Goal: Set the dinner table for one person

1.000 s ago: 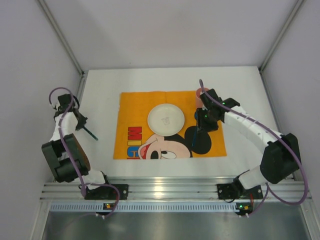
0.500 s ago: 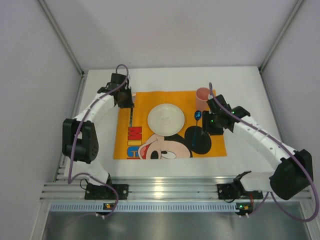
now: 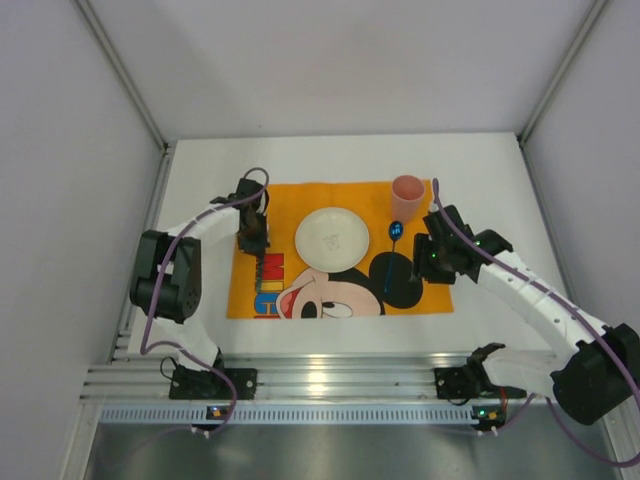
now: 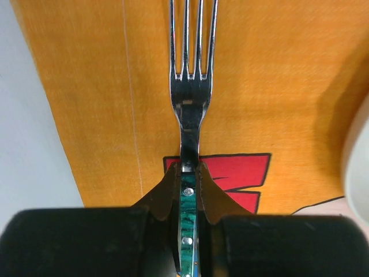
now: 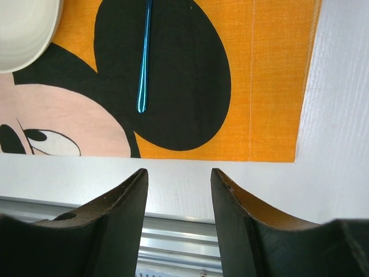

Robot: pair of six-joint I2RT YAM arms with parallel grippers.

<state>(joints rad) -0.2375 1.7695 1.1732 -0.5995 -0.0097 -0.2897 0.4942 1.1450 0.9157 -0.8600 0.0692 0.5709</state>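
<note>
The white desk (image 3: 200, 190) lies flat in front of both arms. It is by far the biggest thing here. Its long side looks like it runs from left to right, and its short side runs away from the arms. White walls stand close around it.

An orange Mickey Mouse placemat (image 3: 300, 200) lies in the middle of the desk, with its long side going the same way as the desk's. A round white plate (image 3: 332, 237) sits in the middle of the mat. A pink cup (image 3: 407, 189) stands upright at the far right corner of the mat.

The left tool (image 4: 189, 167) is clenched on a fork (image 4: 190, 109), right where the green handle meets the metal. The fork is held level, crosswise to the fingers, prongs pointing away from the tool. It is over the left side of the mat, between the bare desk and the plate.

The right tool (image 5: 177, 172) is about half open and grips nothing. It is over the near right part of the mat. A blue spoon (image 5: 145, 57) lies loose on Mickey's black ear (image 5: 184, 75), just right of the plate. Its bowl points toward the cup and its handle points toward the arms.
</note>
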